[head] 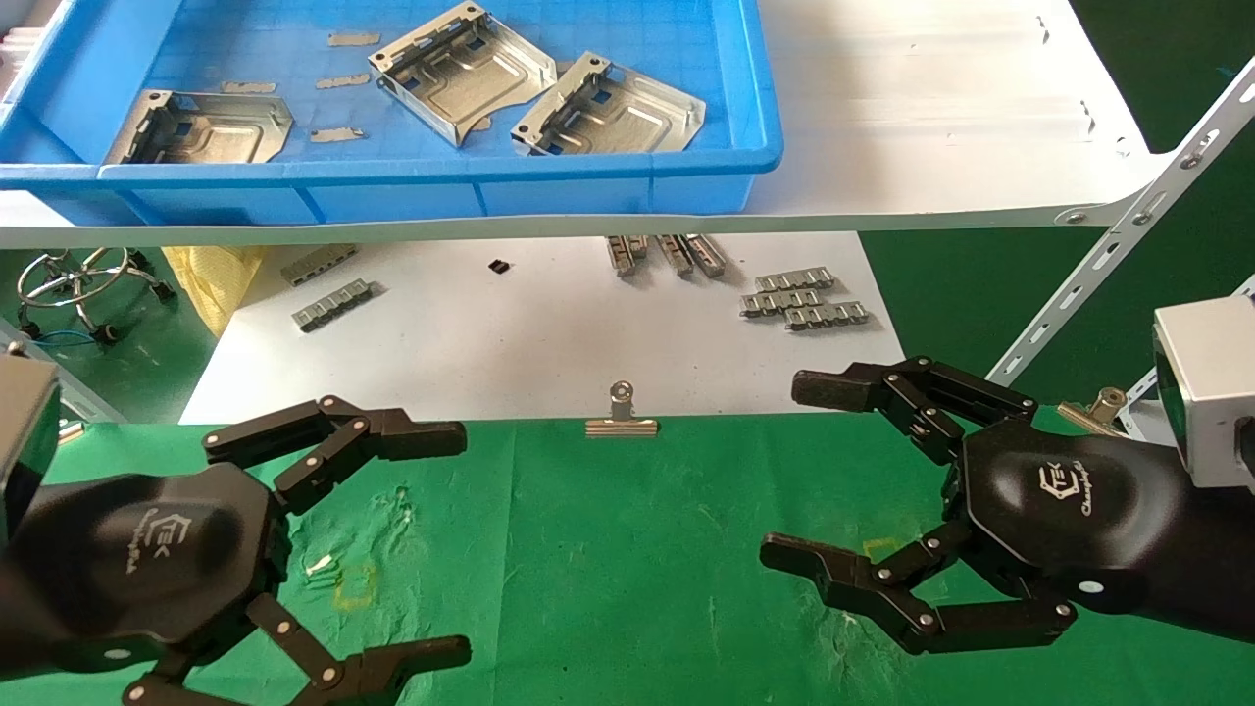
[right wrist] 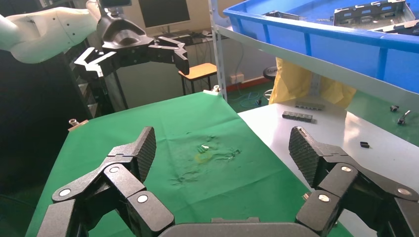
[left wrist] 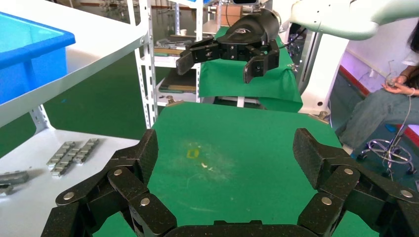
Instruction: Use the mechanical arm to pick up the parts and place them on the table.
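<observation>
- The left glossy black jointed gripper (head: 461,539) hovers over the left part of the wrinkled green cloth table (head: 627,549), fingers spread wide and holding nothing.
- The right glossy black jointed gripper (head: 779,471) hovers over the right part, also spread wide and empty.
- Three flat silver stamped metal plates (head: 461,69) lie in the blue plastic tray (head: 431,181) on the white shelf board (head: 931,118), beyond the far edge of the table.
- Small grey ridged strips (head: 804,296) lie on the lower white board.

The tray (head: 422,186) runs off the head view's top and left edges. The shelf board (head: 882,211) hides the far ends of the strips (head: 667,253) beneath it. The left gripper (head: 461,539) is cut by the bottom edge.
</observation>
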Controlling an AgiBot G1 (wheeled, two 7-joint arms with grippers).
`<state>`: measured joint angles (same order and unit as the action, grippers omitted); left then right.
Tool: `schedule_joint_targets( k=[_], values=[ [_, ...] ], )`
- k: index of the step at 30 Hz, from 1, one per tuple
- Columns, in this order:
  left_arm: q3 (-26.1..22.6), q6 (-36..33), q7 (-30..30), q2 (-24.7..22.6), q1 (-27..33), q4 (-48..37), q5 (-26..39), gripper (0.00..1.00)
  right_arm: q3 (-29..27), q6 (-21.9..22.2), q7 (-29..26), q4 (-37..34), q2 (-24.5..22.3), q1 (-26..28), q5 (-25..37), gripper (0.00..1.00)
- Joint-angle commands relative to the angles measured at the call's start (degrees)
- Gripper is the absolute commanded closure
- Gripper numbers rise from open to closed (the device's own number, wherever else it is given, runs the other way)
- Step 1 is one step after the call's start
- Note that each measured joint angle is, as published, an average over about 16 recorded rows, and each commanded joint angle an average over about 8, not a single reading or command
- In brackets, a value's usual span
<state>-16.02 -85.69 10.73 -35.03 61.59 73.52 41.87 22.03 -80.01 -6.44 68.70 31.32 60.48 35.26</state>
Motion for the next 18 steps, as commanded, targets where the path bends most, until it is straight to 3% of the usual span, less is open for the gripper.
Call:
schedule_joint_targets(
  k=[1,18],
  values=[
    [0.0,0.0,0.0,0.0,0.0,0.0,0.0,0.00,0.0,0.0,0.0,0.0,0.0,0.0,0.0,1.00],
    [0.0,0.0,0.0,0.0,0.0,0.0,0.0,0.00,0.0,0.0,0.0,0.0,0.0,0.0,0.0,1.00]
  ],
)
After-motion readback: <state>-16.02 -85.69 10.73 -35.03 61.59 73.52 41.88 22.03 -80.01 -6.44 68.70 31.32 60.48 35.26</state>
